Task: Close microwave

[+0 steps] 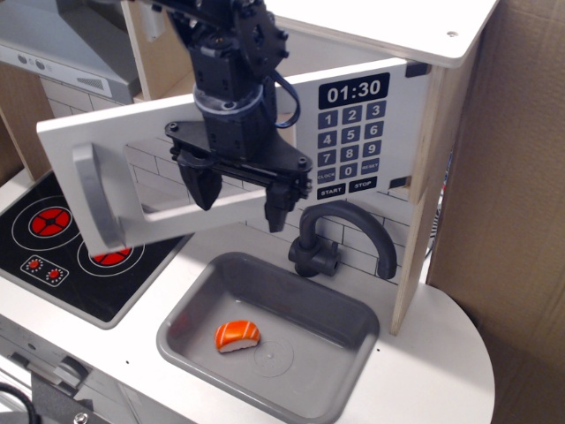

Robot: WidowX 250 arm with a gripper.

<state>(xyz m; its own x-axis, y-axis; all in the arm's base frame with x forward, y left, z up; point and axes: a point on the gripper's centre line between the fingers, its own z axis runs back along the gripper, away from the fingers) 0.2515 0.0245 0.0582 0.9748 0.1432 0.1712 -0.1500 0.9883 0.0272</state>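
Clearly your microwave (221, 150) is not closed yet: its white door stands swung out toward the camera, handle (93, 199) at nine o'clock, hinged by the keypad at three. Your gripper (237, 197), fingers spread and pinching nothing, hangs before the door's window, ready to push.

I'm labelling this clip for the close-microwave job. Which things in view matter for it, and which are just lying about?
Matters:
microwave door, swung open
grey bar handle
keypad panel
gripper, open, in front of the door

Lying about:
sushi piece in the sink
faucet
stovetop
range hood
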